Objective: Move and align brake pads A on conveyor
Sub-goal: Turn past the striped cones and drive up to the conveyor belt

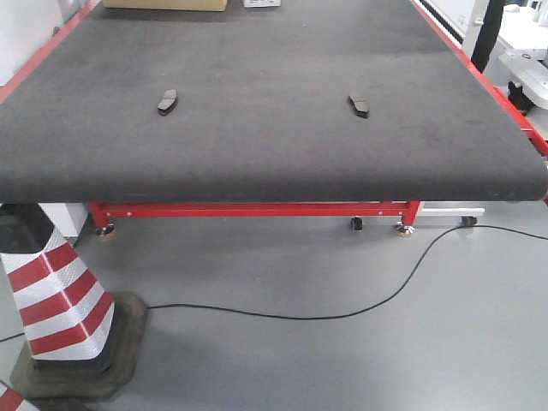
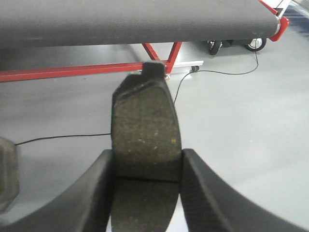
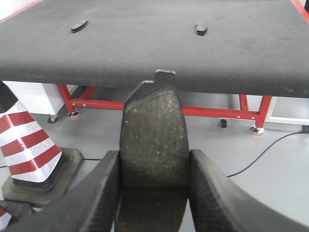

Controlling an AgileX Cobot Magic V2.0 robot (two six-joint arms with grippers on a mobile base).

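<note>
**Presently: two pads gripped off the belt, two lying on it**

Left arm: the left gripper (image 2: pixel 147 169) is held out in front of the conveyor (image 1: pixel 257 103), above belt level, over the grey floor (image 1: pixel 342 342). Its two black ribbed fingers (image 2: pixel 91 193) are closed against the long edges of a brake pad (image 2: pixel 146 130), which stands on end between them, friction face toward the camera, a small tab at its top.

Right arm: the right gripper (image 3: pixel 153 179) is also held short of the belt's near edge, aimed at the conveyor. Its fingers (image 3: pixel 212 193) clamp a second pad (image 3: pixel 154 140) in the same upright manner, tab uppermost.

Conveyor: in the front view, two further pads lie flat on the dark belt, well apart. The left-hand pad (image 1: pixel 167 101) sits angled; the right-hand pad (image 1: pixel 359 104) is angled the opposite way. Both are set back from the rounded near edge. A red stripe (image 1: pixel 479 73) runs along the belt's right side.

Surroundings: a red frame (image 1: pixel 257 208) carries the belt. A red-and-white traffic cone (image 1: pixel 56 291) stands on the floor at the lower left, and a black cable (image 1: pixel 342 304) trails across the floor.
</note>
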